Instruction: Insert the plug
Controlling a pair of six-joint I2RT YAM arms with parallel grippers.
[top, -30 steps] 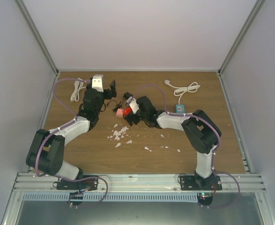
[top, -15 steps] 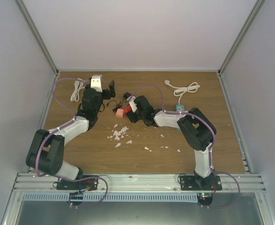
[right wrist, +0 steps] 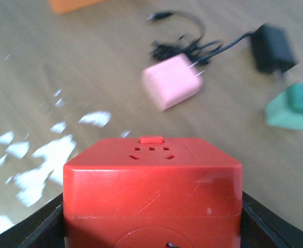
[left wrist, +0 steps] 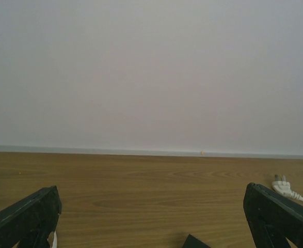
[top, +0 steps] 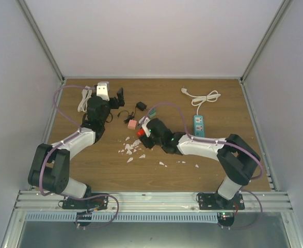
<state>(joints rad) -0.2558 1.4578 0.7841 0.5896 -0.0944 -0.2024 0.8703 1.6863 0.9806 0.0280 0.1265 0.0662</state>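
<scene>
- plug, red [right wrist: 151,191]: where at present?
- clamped in the right pincer [right wrist: 151,227], jaws about half closed against its two sides, held low over the table [top: 105,170] beside the white scraps [top: 132,147]. face with small slots turned up toward the wrist camera. pins hidden, so impossible to tell their direction.
- and the other pincer?
- left pincer [left wrist: 150,199] spread as wide as possible, nothing between the fingers, pointed at the back wall.
- best way on from such a hold?
- by the look of it, carry across to the power strip [top: 198,125], well apart to the right. turn the wrist until pins square to a socket, then press straight in, no rocking. worth steadying the strip with the free pincer, given the risk of a light strip sliding. also mind slip: smooth plastic, flat grip.
- count of things?
- outward from the grip: one red plug, one pink plug [right wrist: 172,81] with pins showing, one green plug [right wrist: 296,106], one black charger [right wrist: 272,46] with a thin cord, two power strips, two coiled white cords [top: 205,98], one toward each back corner. scraps too small and too many to count.
</scene>
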